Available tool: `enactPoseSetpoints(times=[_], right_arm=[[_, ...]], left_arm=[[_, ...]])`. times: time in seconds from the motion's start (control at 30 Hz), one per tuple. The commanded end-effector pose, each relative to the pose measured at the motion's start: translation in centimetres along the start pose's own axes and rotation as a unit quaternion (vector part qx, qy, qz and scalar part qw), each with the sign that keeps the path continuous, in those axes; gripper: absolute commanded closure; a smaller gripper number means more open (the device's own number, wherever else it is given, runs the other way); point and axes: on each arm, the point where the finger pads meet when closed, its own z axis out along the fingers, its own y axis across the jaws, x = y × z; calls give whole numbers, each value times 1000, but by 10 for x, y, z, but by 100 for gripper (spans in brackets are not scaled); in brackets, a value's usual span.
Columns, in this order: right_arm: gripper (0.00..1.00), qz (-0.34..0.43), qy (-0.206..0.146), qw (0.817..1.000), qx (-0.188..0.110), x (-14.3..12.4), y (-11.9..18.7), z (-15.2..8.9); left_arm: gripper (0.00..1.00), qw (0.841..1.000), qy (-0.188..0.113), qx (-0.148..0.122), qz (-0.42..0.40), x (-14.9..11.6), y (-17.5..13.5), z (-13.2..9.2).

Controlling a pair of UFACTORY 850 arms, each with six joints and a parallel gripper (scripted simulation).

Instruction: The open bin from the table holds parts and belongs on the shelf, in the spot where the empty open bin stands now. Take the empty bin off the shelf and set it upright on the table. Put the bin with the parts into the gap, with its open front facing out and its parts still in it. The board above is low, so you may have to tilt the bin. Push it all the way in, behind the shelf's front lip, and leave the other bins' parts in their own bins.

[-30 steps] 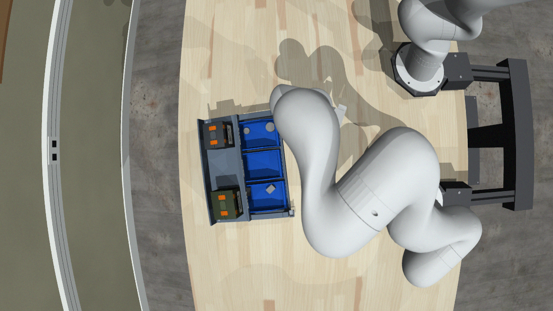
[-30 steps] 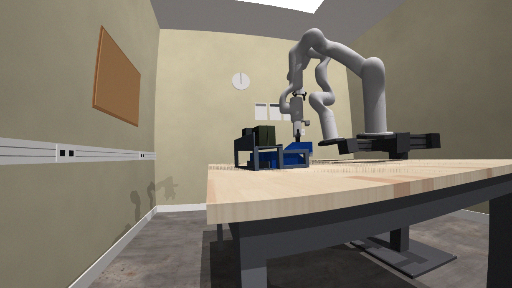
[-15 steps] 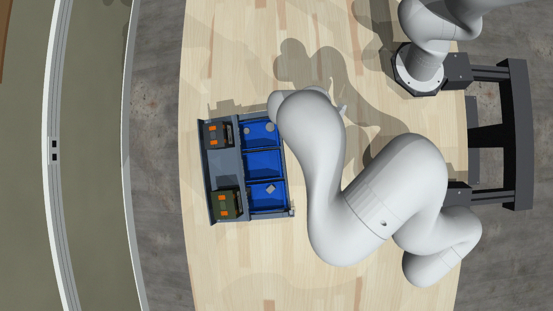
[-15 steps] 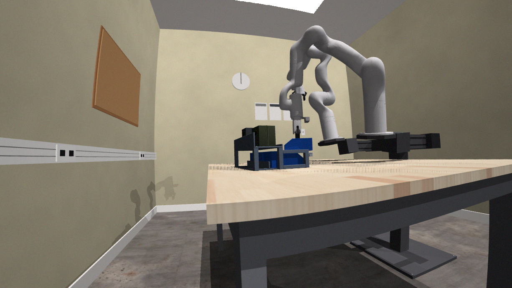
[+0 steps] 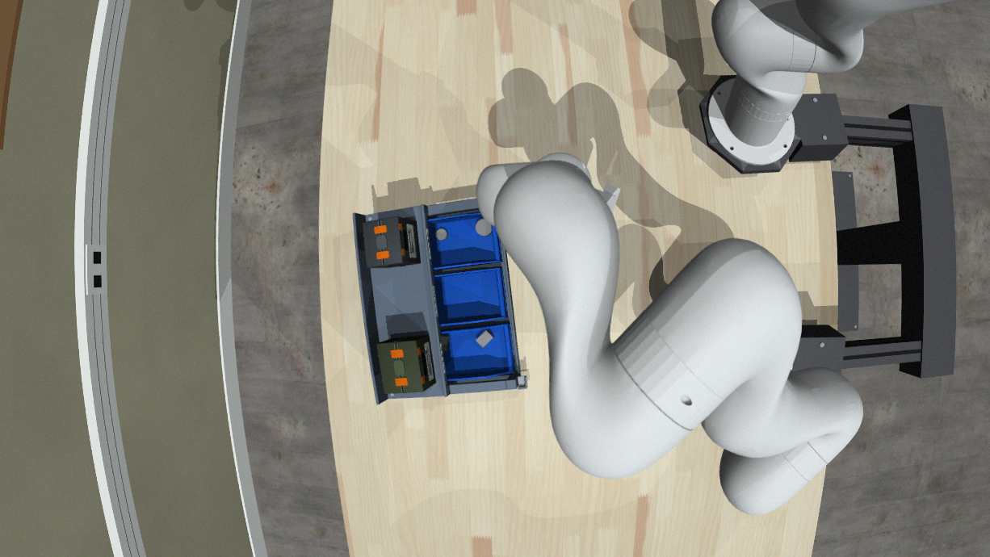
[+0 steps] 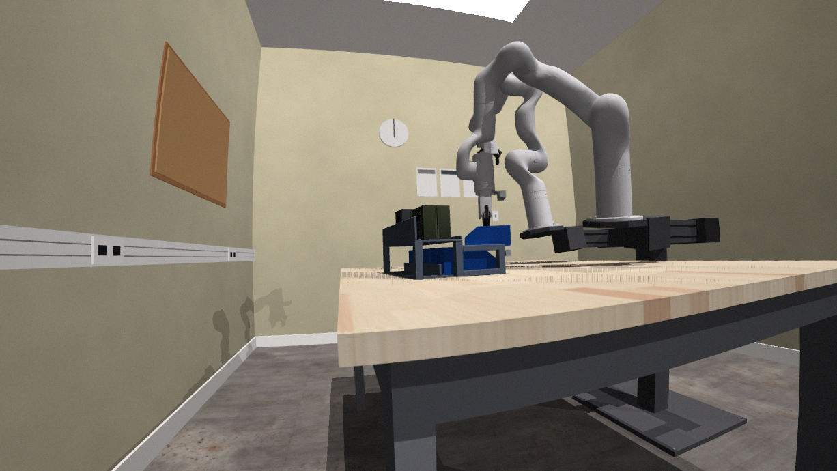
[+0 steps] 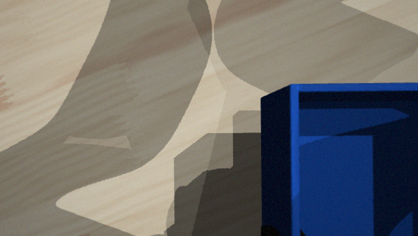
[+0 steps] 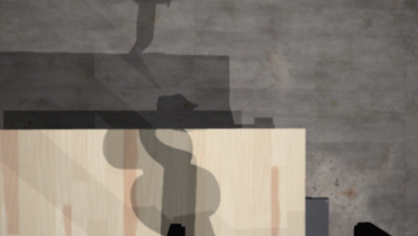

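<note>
The left hand [image 6: 486,223] [image 7: 285,232], fingers pressed together on a thin wall, suspends a blue open-front bin [image 6: 491,235] [image 7: 336,171] above the bench [image 5: 450,477] [image 6: 527,312] [image 7: 41,31] [image 8: 240,154], just right of the grey shelf [image 5: 401,297] [image 6: 418,260] near its far end. The right hand [image 6: 498,155] [image 8: 269,230] waits with fingers spread. No parts show in the visible corner of the suspended bin; it is probably the one bound for the shelf, though its load cannot be confirmed. The middle shelf bin [image 5: 471,294], apparently the empty one, occupies the target slot between two neighbors bearing parts.

The bins look like stiff, smooth plastic, likely light when empty and heavier toward wherever loose parts settle. A wall pinch could let one pivot or slip. The tall back or a side wall near the balance point appears the best hold, the open front kept slightly raised; the rear may then take a gentle push.

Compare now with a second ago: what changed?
The left gripper has moved up, lifting the blue bin in its grasp higher. Nothing visibly gripped or released. The shelf, its three blue bins and the two cases on top stayed put.
</note>
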Motion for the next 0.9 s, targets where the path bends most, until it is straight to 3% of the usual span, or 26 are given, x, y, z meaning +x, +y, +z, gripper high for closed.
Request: enactPoseSetpoints(times=[0.0, 0.87], right_arm=[[0, 0, 1, 1000, 0, 0, 0, -1], [0, 0, 1, 1000, 0, 0, 0, -1]], left_arm=[[100, 1000, -1, 0, 0, -1, 0, -1], [100, 1000, -1, 0, 16, -1, 0, -1]])
